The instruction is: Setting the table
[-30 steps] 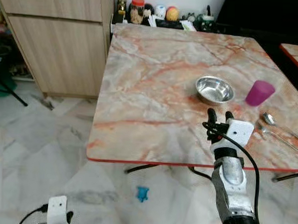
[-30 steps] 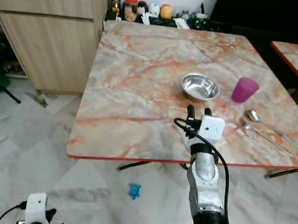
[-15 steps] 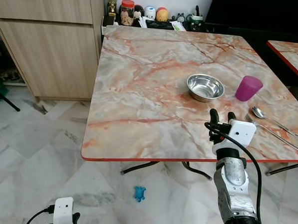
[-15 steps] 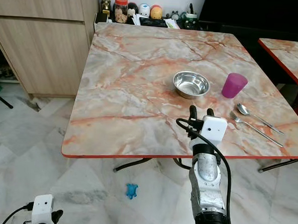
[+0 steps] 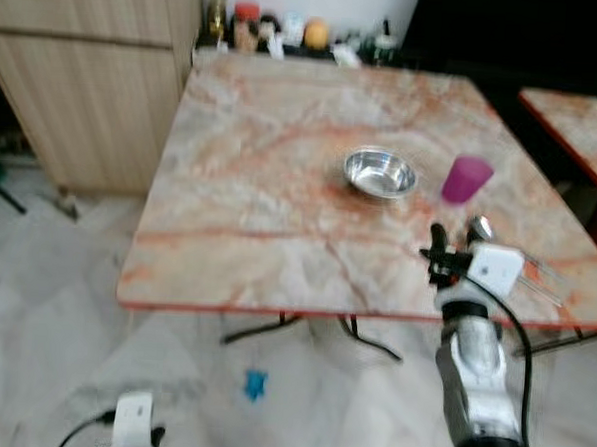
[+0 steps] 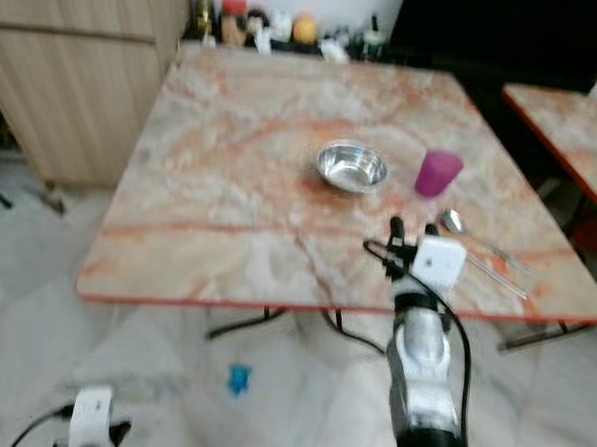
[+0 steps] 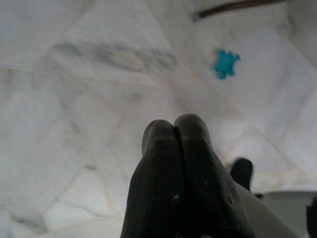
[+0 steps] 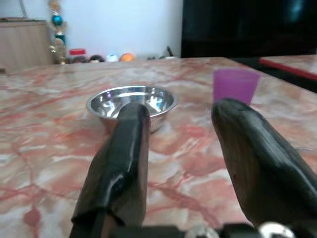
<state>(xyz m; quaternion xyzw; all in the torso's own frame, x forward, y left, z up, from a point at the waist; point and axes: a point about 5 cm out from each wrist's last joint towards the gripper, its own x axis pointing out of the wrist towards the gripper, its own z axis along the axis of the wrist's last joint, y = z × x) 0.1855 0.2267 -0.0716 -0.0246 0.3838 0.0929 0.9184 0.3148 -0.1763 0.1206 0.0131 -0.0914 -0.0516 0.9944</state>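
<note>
The right gripper (image 5: 453,239) was raised over the table (image 5: 271,172) edge at lower right of the frame, its fingers spread apart and holding nothing. The bowl (image 5: 379,174) and cup (image 5: 466,179) stood side by side in the upper right, a spoon (image 6: 457,224) below the cup. The left gripper (image 7: 177,130), fingers pressed together and empty, hung low over the floor (image 7: 74,89).

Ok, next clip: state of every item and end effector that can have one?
Round steel bowl: upright, empty.
Purple plastic cup: upright on the marble table.
Metal spoon: lying flat.
Right end effector: open, empty, above the table.
Left end effector: shut, empty, over the floor.
</note>
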